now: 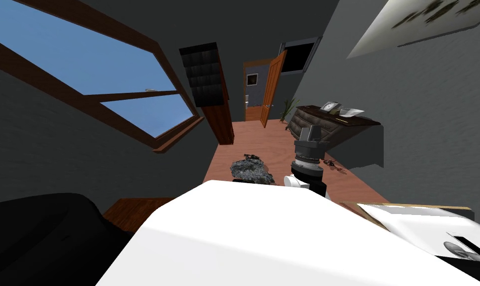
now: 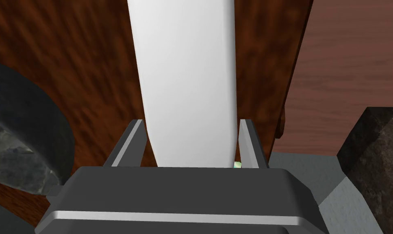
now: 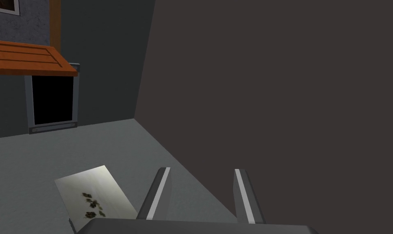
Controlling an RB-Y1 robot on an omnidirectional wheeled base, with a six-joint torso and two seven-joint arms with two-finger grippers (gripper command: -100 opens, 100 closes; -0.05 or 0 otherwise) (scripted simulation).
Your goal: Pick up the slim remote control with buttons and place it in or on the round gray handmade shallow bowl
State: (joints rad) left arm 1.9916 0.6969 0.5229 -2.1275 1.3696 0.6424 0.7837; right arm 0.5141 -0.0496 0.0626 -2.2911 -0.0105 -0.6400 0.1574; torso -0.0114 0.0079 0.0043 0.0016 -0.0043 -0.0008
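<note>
Left gripper (image 2: 191,122) has the remote (image 2: 183,61) between its fingers (image 2: 131,140), taken across the narrow width. They sit against its two long sides, so I'd call that a hold. The remote is drawn plain white and smooth here, and I can't make out any buttons from this side.

It hangs right over the dark wood worktop (image 2: 90,61), and the bowl (image 2: 24,122) is just beside it: dark thick rim, rough grey stone look inside.

My guess on handling is light, stiff and a bit slick. The shell looks glossy and rounds off toward the gripper body, so it could pivot or slide if squeezed near an end. Holding the straight part of the sides is the safe bet, and the fingers look to be about there. It's long, so the far end will swing wide on any wrist turn.

As for room, the worktop edge (image 2: 289,101) runs close by on the side away from the bowl, with floor (image 2: 346,81) beyond it. A dark rough lump (image 2: 374,162) also sits over there. That makes the bowl side the way to go. The bowl looks shallow, but I'd lift the remote's long end clear of the rim before going across.

Right gripper (image 1: 313,131) is up in the air above the floor, out of the way. Its fingers (image 3: 163,191) are apart with nothing between them.
</note>
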